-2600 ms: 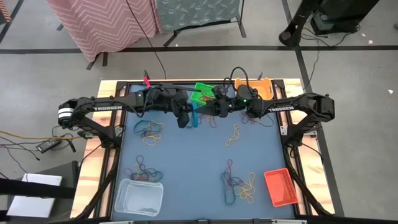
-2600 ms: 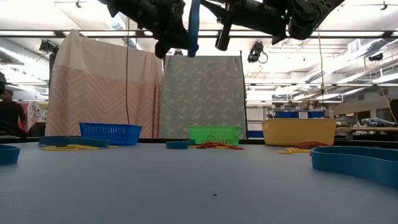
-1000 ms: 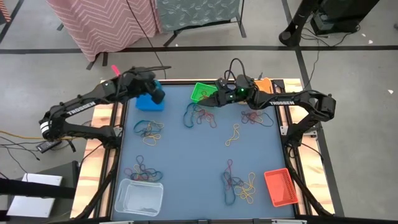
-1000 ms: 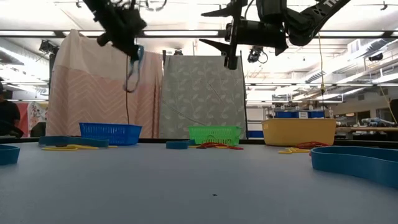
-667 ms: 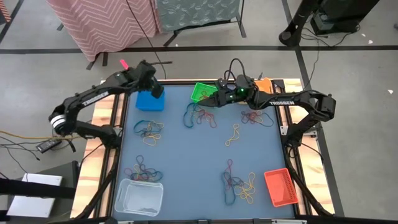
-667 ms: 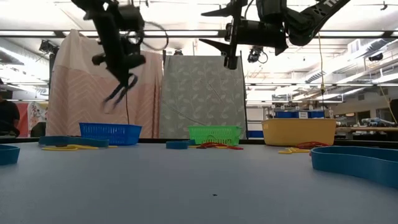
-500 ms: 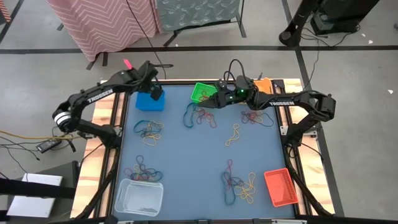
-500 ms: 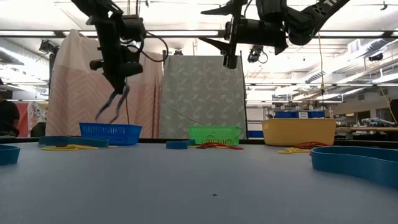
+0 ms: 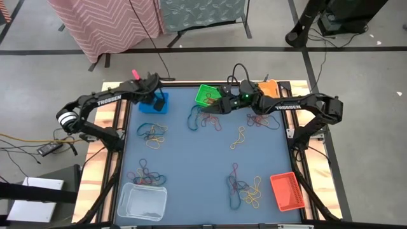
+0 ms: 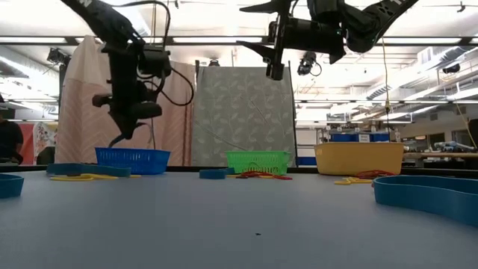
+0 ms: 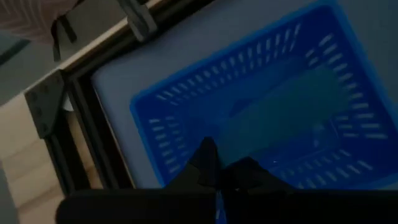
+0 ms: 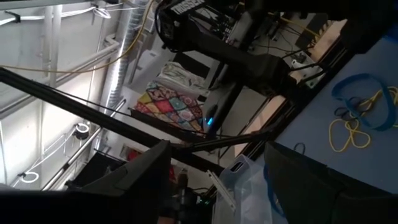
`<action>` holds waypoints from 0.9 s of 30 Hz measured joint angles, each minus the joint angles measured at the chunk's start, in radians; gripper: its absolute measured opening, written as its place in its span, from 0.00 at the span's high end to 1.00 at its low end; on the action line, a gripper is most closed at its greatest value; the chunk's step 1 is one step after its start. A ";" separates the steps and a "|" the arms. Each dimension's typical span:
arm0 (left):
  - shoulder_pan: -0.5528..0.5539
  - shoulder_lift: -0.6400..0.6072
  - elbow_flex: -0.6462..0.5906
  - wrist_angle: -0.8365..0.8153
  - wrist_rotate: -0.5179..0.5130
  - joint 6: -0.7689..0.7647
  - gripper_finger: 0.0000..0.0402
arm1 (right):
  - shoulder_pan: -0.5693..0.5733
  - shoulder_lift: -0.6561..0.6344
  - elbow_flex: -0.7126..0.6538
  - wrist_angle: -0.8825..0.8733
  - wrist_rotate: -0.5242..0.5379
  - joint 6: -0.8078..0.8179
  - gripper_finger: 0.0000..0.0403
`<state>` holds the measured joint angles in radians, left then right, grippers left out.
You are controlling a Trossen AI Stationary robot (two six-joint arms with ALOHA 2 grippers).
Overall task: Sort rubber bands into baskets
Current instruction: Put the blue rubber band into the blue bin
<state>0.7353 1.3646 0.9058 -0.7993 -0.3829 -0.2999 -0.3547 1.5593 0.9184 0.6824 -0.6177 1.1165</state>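
left gripper lowered over blue basket, clenched (arm reads "trossen"), right gripper spread

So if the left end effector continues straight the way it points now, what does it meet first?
Probably the blue basket: the shut left end effector points down into it, though the depth is unclear.

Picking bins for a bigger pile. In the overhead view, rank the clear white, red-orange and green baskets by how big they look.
1. clear white basket, clearly largest.
2. red-orange basket.
3. green basket, though the right arm covers part of it, so third place is unsure.
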 joint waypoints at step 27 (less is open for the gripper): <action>0.032 -0.001 0.126 -0.046 0.118 0.040 0.40 | 0.013 0.000 0.000 0.000 0.022 0.007 0.33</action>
<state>0.7670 1.3633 1.0315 -0.8452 -0.2648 -0.2598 -0.3416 1.5593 0.9184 0.6823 -0.5961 1.1237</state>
